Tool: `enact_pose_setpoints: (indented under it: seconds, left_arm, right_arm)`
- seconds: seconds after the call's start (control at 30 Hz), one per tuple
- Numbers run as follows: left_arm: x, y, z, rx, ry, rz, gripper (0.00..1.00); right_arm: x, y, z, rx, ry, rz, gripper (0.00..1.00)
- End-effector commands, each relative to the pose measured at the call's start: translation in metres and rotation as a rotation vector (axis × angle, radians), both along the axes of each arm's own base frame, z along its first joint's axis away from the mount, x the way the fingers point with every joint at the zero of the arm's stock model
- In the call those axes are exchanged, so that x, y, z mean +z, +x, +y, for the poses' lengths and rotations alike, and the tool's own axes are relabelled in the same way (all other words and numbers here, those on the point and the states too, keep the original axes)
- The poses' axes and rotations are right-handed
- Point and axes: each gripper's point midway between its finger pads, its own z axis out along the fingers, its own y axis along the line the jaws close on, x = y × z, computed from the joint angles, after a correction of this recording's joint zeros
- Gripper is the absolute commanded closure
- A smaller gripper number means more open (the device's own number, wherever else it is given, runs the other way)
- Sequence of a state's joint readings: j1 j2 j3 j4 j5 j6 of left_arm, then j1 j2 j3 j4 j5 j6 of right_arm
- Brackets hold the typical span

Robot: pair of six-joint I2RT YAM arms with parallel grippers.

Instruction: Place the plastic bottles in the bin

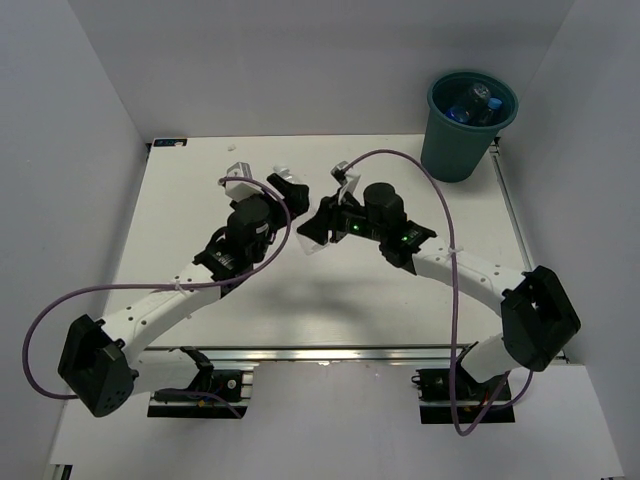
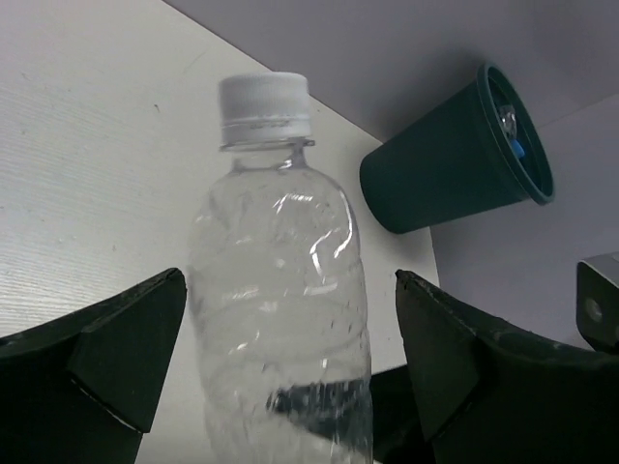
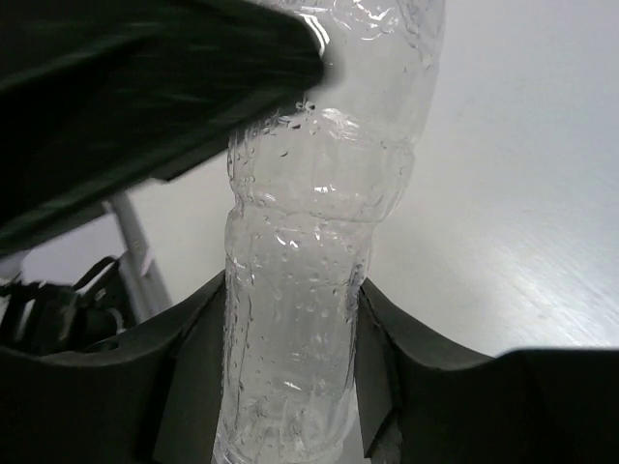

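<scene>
Right claw [image 3: 290, 338] pinches clear bottle [image 2: 280, 319], cap pointing toward back wall [image 2: 387, 48].

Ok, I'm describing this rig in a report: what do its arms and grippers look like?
The left arm and right arm have white links, black joint housings and blocky black shoulder units. A purple cable loops along each. Small green lights glow on the right wrist. The left gripper and right gripper have dark wedge-shaped fingers.
</scene>
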State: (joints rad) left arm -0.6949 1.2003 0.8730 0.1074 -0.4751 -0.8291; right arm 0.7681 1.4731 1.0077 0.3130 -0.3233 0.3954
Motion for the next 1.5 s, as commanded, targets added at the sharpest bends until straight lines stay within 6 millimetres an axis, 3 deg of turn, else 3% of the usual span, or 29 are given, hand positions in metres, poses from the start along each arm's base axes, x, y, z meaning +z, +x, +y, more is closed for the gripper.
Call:
enact_pose_setpoints:
  seconds: [0.0,0.03,0.07,0.13,0.17,0.23,0.27,0.3,0.33,0.37,0.4,0.43,0.47,0.5,0.53,0.57,0.63,0.77,0.9,0.93,0.97,1.07,1.1,1.2,1.37,1.47]
  left_arm:
    - [0.039,-0.001,0.019,0.081,-0.005,-0.069,0.02]
    - [0.041,0.001,0.029,0.123,0.019,-0.051,0.02]
    - [0.042,0.003,0.043,0.175,0.043,-0.041,0.02]
    - [0.044,0.012,0.073,0.254,0.088,-0.033,0.02]
    - [0.043,0.021,0.099,0.325,0.107,-0.028,0.02]
    - [0.034,0.029,0.130,0.387,0.113,0.004,0.02]
    - [0.022,0.032,0.144,0.410,0.119,0.032,0.02]
    - [0.015,0.038,0.172,0.461,0.102,0.057,0.02]
    - [0.004,0.040,0.186,0.489,0.113,0.090,0.02]
    - [-0.007,0.040,0.209,0.540,0.121,0.119,0.02]
    - [-0.016,0.039,0.218,0.567,0.133,0.143,0.02]
    - [-0.021,0.038,0.226,0.589,0.137,0.152,0.02]
    - [-0.026,0.037,0.238,0.619,0.144,0.159,0.02]
    - [-0.034,0.036,0.244,0.634,0.149,0.166,0.02]
    - [-0.038,0.035,0.248,0.644,0.150,0.170,0.02]
    - [-0.041,0.034,0.256,0.662,0.149,0.176,0.02]
    - [-0.047,0.034,0.263,0.675,0.147,0.183,0.02]
    - [-0.052,0.039,0.263,0.659,0.135,0.168,0.02]
    - [-0.058,0.039,0.267,0.673,0.156,0.202,0.02]
    - [-0.059,0.037,0.270,0.689,0.163,0.209,0.02]
    - [-0.062,0.037,0.271,0.692,0.166,0.215,0.02]
    - [-0.063,0.037,0.272,0.695,0.166,0.210,0.02]
    - [-0.063,0.037,0.272,0.695,0.165,0.209,0.02]
    - [-0.062,0.038,0.270,0.681,0.157,0.206,0.02]
    - [-0.065,0.039,0.265,0.658,0.151,0.215,0.02]
    - [-0.065,0.038,0.261,0.636,0.145,0.224,0.02]
  right_arm:
    - [0.018,0.046,-0.030,-0.182,0.000,-0.049,0.80]
    - [0.017,0.056,-0.039,-0.212,-0.006,-0.037,0.80]
    - [0.013,0.078,-0.065,-0.284,-0.023,-0.013,0.80]
    - [0.023,0.102,-0.091,-0.337,-0.012,-0.014,0.81]
    - [0.030,0.127,-0.125,-0.423,-0.011,-0.024,0.82]
    - [0.065,0.160,-0.160,-0.515,0.000,-0.114,0.82]
    - [0.080,0.181,-0.194,-0.601,-0.005,-0.156,0.82]
    - [0.084,0.197,-0.209,-0.638,-0.030,-0.182,0.81]
    - [0.124,0.212,-0.225,-0.670,-0.007,-0.265,0.80]
    - [0.122,0.236,-0.252,-0.731,-0.027,-0.270,0.80]
    - [0.159,0.249,-0.264,-0.754,-0.015,-0.373,0.80]
    - [0.169,0.262,-0.277,-0.784,-0.034,-0.427,0.78]
    - [0.155,0.288,-0.298,-0.832,-0.078,-0.435,0.77]
    - [0.155,0.302,-0.312,-0.864,-0.116,-0.457,0.76]
    - [0.192,0.313,-0.326,-0.895,-0.103,-0.534,0.74]
    - [0.166,0.339,-0.348,-0.922,-0.139,-0.495,0.72]
    - [0.165,0.368,-0.370,-0.949,-0.153,-0.519,0.69]
    - [0.152,0.399,-0.381,-0.935,-0.162,-0.557,0.66]
    - [0.121,0.403,-0.384,-0.934,-0.201,-0.518,0.56]
    - [0.122,0.399,-0.386,-0.942,-0.209,-0.525,0.56]
    - [0.108,0.398,-0.388,-0.945,-0.218,-0.505,0.55]
    - [0.106,0.392,-0.383,-0.912,-0.238,-0.492,0.44]
    - [0.107,0.391,-0.382,-0.899,-0.239,-0.492,0.35]
    - [0.113,0.386,-0.385,-0.915,-0.243,-0.489,0.11]
    - [0.138,0.377,-0.395,-0.980,-0.268,-0.529,0.11]
    - [0.171,0.363,-0.395,-0.989,-0.250,-0.576,0.11]
